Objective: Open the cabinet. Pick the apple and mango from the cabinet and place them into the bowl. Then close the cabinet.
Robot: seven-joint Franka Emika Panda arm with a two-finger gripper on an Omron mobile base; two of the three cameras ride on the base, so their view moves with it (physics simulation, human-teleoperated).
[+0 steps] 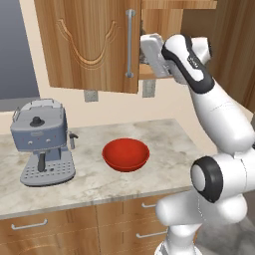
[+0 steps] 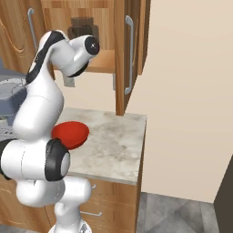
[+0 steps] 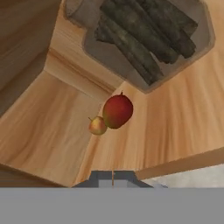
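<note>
The cabinet hangs on the wall above the counter. Its left door is partly open, with a vertical silver handle along its right edge. The right door stands swung open, seen nearly edge-on in the right base view. The arm reaches up to the open compartment, its hand at the shelf edge.

In the hand view the gripper points into the compartment, jaws clenched together with nothing between them. Ahead of it on the wooden shelf lie the mango, red with a greenish flank, and the apple, small and yellow-red. The two fruits touch, or stand just beside one another; which cannot be told. Both lie apart from the gripper. Beyond them stands a clear jar holding dark sticks; the same jar shows on the shelf in the right base view.

The bowl, red and empty, sits on the counter below the cabinet. A grey coffee machine stands to its left, well apart. Wooden drawers run under the counter
</note>
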